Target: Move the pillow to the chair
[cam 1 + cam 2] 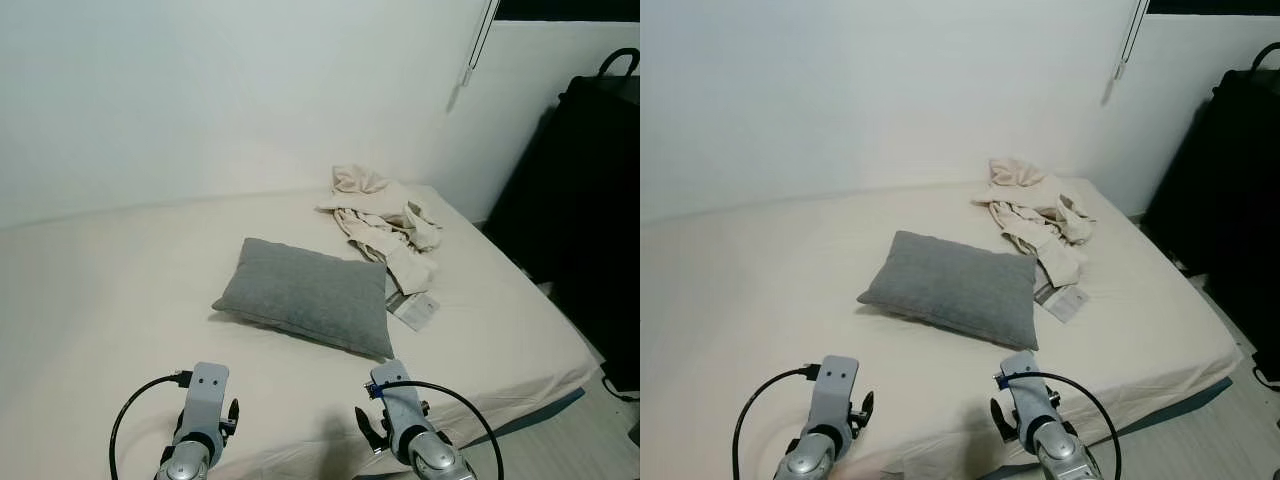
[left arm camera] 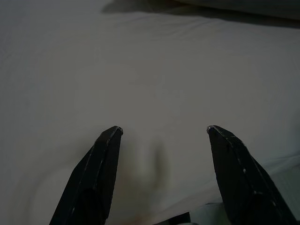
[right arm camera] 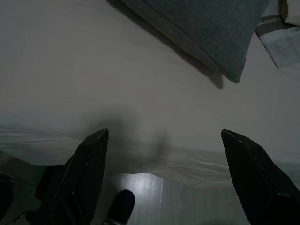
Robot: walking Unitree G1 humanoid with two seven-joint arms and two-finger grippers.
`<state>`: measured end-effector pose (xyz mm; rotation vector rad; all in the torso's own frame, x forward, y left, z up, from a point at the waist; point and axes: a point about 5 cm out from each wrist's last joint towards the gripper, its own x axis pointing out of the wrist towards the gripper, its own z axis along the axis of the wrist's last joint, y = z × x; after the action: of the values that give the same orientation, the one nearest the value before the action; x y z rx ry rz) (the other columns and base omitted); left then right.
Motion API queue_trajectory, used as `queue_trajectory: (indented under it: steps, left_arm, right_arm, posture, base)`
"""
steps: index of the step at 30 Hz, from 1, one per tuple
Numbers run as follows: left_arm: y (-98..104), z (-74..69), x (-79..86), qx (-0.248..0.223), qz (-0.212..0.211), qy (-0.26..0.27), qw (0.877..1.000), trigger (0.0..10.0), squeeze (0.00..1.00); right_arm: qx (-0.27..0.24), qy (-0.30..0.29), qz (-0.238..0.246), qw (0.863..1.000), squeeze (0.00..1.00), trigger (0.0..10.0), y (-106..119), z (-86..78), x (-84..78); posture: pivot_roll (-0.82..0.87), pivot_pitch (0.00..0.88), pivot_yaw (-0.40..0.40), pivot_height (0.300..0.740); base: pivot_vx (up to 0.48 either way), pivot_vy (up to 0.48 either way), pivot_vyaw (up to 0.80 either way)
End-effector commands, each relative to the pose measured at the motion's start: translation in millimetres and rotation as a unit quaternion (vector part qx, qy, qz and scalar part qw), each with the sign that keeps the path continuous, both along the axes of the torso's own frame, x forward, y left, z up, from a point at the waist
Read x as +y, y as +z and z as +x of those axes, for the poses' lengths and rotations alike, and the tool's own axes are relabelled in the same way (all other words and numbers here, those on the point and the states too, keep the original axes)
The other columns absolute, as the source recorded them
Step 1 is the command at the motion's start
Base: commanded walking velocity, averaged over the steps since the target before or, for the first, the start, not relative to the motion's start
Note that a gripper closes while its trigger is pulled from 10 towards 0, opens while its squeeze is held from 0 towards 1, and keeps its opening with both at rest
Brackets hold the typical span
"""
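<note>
nothing of the task is done yet, judged from how things lie. the pillow (image 1: 305,294) (grey, rectangular) is lying flat on the bed (image 1: 100,300), roughly mid-mattress, tilted a bit w/ one corner toward the near edge. no chair can be made out in the eye views; a dark bulky thing (image 1: 590,200) is seen at the right by the wall, but what it is can't be told.

the left gripper (image 2: 163,129) is held low over the near part of the bed, fingers spread wide, nothing between them but bare sheet. the right gripper (image 3: 164,133) is likewise wide open and empty, poised over the bed's near edge w/ floor (image 3: 154,185) seen under it; the pillow's near corner is seen just ahead of it in the right wrist view, not touched. both are well short of the pillow.

beside the pillow, on its far-right side, a heap of pale clothes (image 1: 385,215) is piled, and a small paper (image 1: 415,308) is lying just beside the pillow's right end (may be partly tucked under it, can't be told).

left to do, approx. all of it: pillow to be reached and gripped, lifted off the bed, chair to be found, pillow carried over and set down. care is likely needed so the paper isn't dragged along w/ the pillow.
</note>
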<state>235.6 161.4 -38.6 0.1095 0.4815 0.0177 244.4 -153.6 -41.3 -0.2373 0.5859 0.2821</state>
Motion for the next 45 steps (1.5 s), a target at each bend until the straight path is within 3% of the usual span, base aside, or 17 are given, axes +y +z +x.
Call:
queue_trajectory:
  steps: [1, 45]
  left_arm:
    - [-2.6, -1.5, -0.8, 0.011, -0.005, -0.001, 1.000, 10.0, 0.00]
    - [-4.1, -3.6, 2.9, 0.015, -0.010, 0.007, 1.000, 10.0, 0.00]
  right_arm:
    - [-0.002, -0.009, 0.005, 1.000, 0.00, 10.0, 1.5, 2.0, -2.5]
    - [-0.002, -0.024, 0.007, 1.000, 0.00, 10.0, 0.8, 1.2, -4.3]
  posture:
    - [0.05, 0.021, -0.053, 0.740]
    - [0.06, 0.040, -0.040, 0.740]
  base:
    - [0.000, 0.000, 0.00]
    - [0.000, 0.000, 0.00]
